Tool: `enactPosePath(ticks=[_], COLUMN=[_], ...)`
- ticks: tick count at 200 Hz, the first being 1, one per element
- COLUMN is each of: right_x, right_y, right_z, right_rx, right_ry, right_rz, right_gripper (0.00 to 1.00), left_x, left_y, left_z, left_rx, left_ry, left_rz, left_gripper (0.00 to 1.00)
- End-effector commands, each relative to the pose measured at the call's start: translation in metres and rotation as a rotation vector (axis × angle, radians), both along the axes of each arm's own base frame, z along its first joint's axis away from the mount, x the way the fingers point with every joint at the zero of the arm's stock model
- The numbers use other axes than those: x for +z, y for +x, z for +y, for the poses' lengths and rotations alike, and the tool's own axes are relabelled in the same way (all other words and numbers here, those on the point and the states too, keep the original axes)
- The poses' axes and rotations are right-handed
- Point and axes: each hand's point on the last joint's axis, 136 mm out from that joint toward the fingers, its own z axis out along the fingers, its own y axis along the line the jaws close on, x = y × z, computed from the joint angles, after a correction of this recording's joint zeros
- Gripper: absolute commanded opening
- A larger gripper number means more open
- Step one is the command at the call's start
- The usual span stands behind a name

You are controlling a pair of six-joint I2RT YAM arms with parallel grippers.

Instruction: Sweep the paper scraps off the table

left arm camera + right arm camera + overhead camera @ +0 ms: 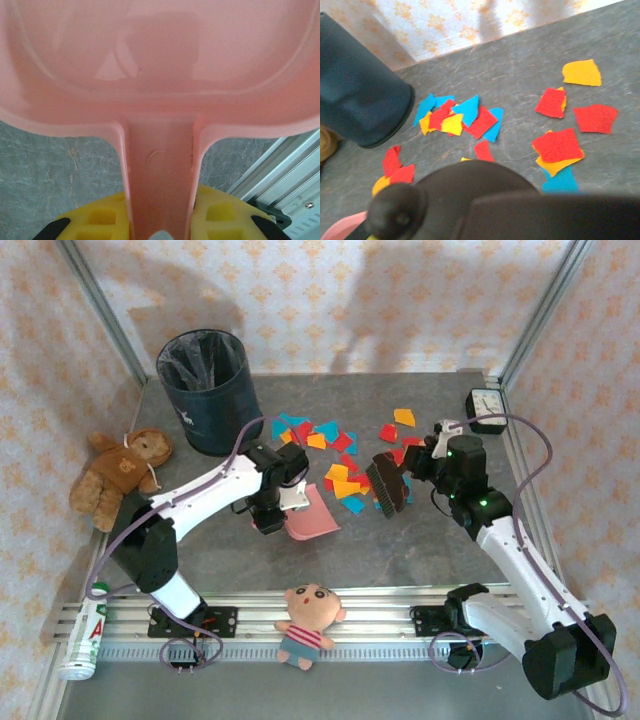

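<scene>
We are seeing a teddy bear [118,473] lying just left of the dark bin [203,390], a clock [487,408] sitting far right.

The paper scraps [337,472] in front of me are small, flat, irregular pieces in red, blue, orange and yellow. They lie loose on the table [400,550], scattered in a band across the middle of its far half. Several overlap: red on blue, red on yellow. Toward my right the pieces lie further apart, with one orange piece farthest back. The table is flat, dark grey and mottled, with an aluminium rail [370,630] along its near edge.
</scene>
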Motion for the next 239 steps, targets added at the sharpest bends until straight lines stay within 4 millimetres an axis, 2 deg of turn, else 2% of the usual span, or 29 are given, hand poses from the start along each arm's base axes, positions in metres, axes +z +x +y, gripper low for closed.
enactPosePath(ticks=[1, 54, 103, 154, 159, 195, 239], right_x=[0.008, -0.005, -0.020, -0.032, -0.033, -0.038, -0.032], right_y=[0.007, 0.019, 0.020, 0.014, 0.013, 0.005, -0.006], right_z=[-0.011, 0.006, 0.026, 0.045, 0.048, 0.062, 0.078], right_rx=[-0.063, -0.035, 0.033, 0.134, 0.147, 0.228, 0.320], right_ry=[-0.101, -0.187, -0.214, -0.177, -0.172, -0.144, -0.083], right_rz=[-0.050, -0.012, 0.027, 0.070, 0.073, 0.107, 0.111], right_gripper=[0.00, 0.00, 0.00, 0.00, 0.00, 0.00, 0.00], left_x=[0.003, -0.004, -0.012, -0.019, -0.027, -0.034, -0.038], left_y=[-0.001, 0.005, 0.012, 0.022, 0.023, 0.028, 0.032], left_z=[0.001, -0.005, -0.009, -0.019, -0.019, -0.025, -0.030], left_rx=[-0.028, -0.029, -0.016, 0.017, 0.017, 0.019, 0.018], left_ry=[0.050, 0.084, 0.128, 0.137, 0.156, 0.168, 0.158], left_rz=[0.027, 0.066, 0.091, 0.107, 0.125, 0.138, 0.126], left_gripper=[0.00, 0.00, 0.00, 0.00, 0.00, 0.00, 0.00])
